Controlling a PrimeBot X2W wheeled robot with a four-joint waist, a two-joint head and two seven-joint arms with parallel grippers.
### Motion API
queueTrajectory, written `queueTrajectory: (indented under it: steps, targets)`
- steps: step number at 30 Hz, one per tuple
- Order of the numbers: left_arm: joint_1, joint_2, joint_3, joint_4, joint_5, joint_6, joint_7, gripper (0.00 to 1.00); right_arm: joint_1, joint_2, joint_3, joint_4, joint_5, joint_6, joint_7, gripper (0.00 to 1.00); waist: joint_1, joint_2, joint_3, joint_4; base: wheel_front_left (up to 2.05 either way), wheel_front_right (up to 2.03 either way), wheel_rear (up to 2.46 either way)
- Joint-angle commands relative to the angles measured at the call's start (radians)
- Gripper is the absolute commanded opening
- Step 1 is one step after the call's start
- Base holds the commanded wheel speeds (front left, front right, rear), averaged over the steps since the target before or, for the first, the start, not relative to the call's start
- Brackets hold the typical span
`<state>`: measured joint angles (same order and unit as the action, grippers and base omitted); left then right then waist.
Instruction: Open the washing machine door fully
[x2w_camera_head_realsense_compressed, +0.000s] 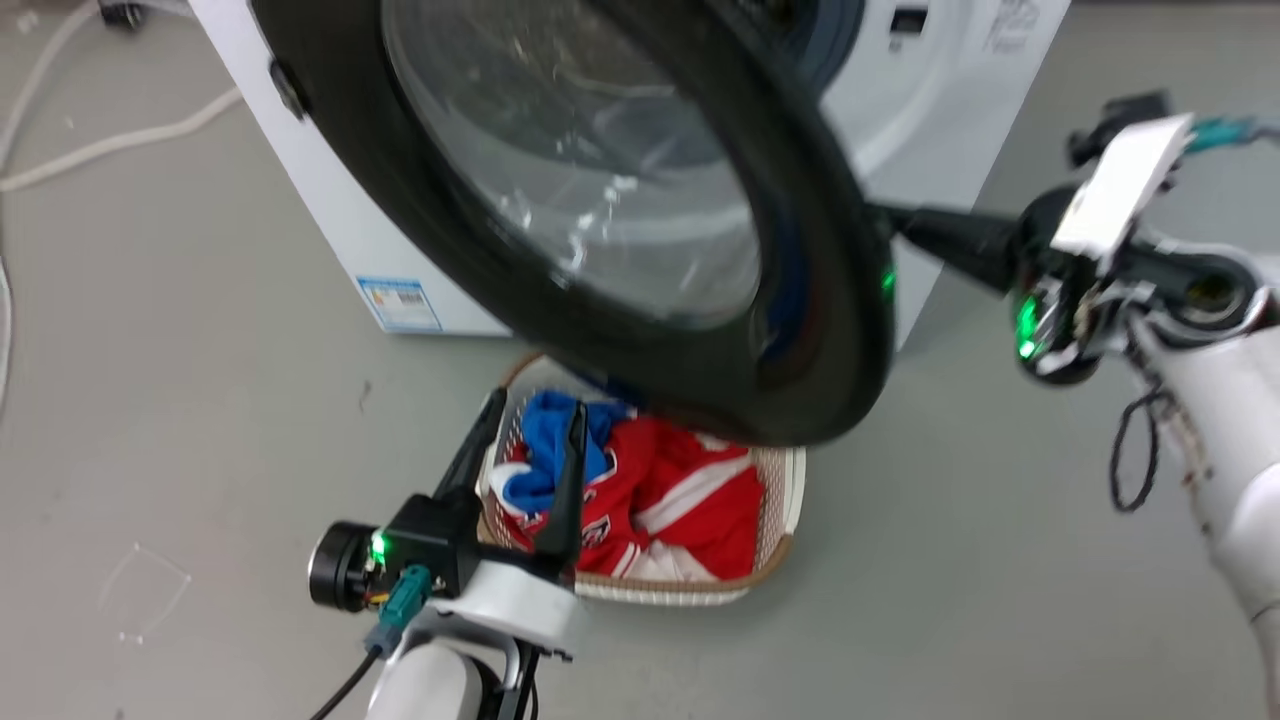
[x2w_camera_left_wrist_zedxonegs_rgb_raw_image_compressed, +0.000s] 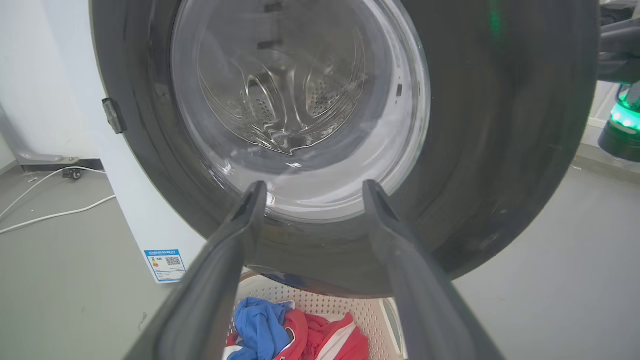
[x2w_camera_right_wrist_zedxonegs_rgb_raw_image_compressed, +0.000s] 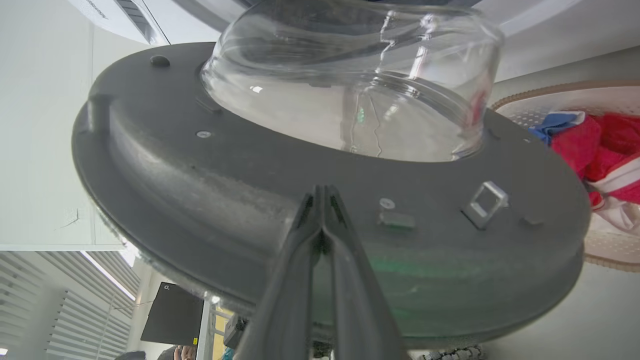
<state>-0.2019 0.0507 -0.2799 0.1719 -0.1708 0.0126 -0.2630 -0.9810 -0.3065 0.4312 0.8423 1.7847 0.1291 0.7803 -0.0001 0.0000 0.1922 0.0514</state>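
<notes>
grey floor (x2w_camera_head_realsense_compressed: 200, 420). nearest, the left gripper (x2w_camera_head_realsense_compressed: 537, 408) hangs spread and empty over the laundry basket (x2w_camera_head_realsense_compressed: 793, 500). beyond, the washing machine door (x2w_camera_head_realsense_compressed: 590, 170) stands part-open. the right gripper (x2w_camera_right_wrist_zedxonegs_rgb_raw_image_compressed: 324, 189), pinched shut on nothing, presses the door's slick inner face and might skid off.

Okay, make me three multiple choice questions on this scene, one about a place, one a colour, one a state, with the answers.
1. Where is the laundry basket? A) on a table B) on the floor below the washing machine door C) inside the drum
2. What colours are the clothes in it? A) red and blue B) green and yellow C) all black
3. How is the right gripper? A) wide open B) shut C) clamped on a sock
Answers: B, it sits under the door; A, red and blue fabric shows; B, its fingers meet at the tips.
</notes>
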Motion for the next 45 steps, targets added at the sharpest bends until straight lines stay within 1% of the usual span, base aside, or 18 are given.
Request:
queueTrajectory:
  steps: [1,6,12,16,20,24,30,36,42,43,44,45]
  targets:
    - [0.019,-0.001,0.002,0.003,-0.003,-0.001,-0.003,1.0,0.028,0.019,0.009,-0.015,0.004,0.003,0.007,0.0,0.0001,0.0,-0.061,0.003,0.0,0.0,0.0]
    - [0.051,-0.001,-0.007,0.013,-0.008,-0.008,-0.003,1.0,0.102,0.049,0.038,-0.047,0.005,0.003,0.01,0.0,0.0001,0.0,-0.101,0.013,0.0,0.0,0.0]
    - [0.061,-0.001,-0.019,0.018,-0.014,-0.009,-0.003,1.0,0.158,0.085,0.068,-0.094,0.012,0.003,0.013,0.0,0.0001,0.0,-0.117,0.024,0.0,0.0,0.0]
    - [0.067,-0.001,-0.022,0.021,-0.017,-0.005,-0.003,1.0,0.184,0.096,0.085,-0.127,0.012,0.003,0.015,0.0,0.0001,0.0,-0.122,0.024,0.0,0.0,0.0]
    - [0.071,-0.001,-0.023,0.024,-0.022,-0.005,-0.003,1.0,0.204,0.096,0.084,-0.165,0.008,0.003,-0.011,0.0,0.0001,0.0,-0.13,0.02,0.0,0.0,0.0]
    - [0.08,-0.001,-0.023,0.029,-0.023,-0.005,-0.003,1.0,0.249,0.076,0.071,-0.211,-0.028,0.003,-0.104,0.0,0.0001,0.0,-0.144,0.014,0.0,0.0,0.0]
    - [0.094,-0.001,-0.014,0.033,-0.021,-0.008,-0.003,1.0,0.355,0.029,0.0,-0.309,-0.073,0.003,-0.309,0.0,0.0001,0.0,-0.16,0.003,0.0,0.0,0.0]
    - [0.109,-0.001,0.011,0.028,-0.01,-0.003,-0.002,1.0,0.544,-0.017,-0.101,-0.463,-0.072,0.003,-0.478,0.0,0.0001,0.0,-0.167,-0.023,0.0,0.0,0.0]
    - [0.126,0.002,0.034,0.034,-0.005,-0.01,-0.003,1.0,0.76,-0.045,-0.166,-0.597,-0.096,0.003,-0.623,0.0,0.0001,0.0,-0.182,-0.043,0.0,0.0,0.0]
    - [0.13,0.003,0.038,0.035,-0.003,-0.01,-0.003,1.0,0.794,-0.043,-0.175,-0.619,-0.099,0.003,-0.648,0.11,0.0001,0.0,-0.184,-0.046,0.0,0.0,0.0]
    - [0.133,0.004,0.041,0.035,-0.002,-0.01,-0.003,1.0,0.828,-0.041,-0.182,-0.642,-0.105,0.003,-0.673,0.35,0.0001,0.0,-0.186,-0.048,0.0,0.0,0.0]
    - [0.135,0.005,0.044,0.036,0.0,-0.011,-0.003,1.0,0.856,-0.041,-0.189,-0.661,-0.114,0.003,-0.697,0.67,0.0001,0.0,-0.187,-0.051,0.0,0.0,0.0]
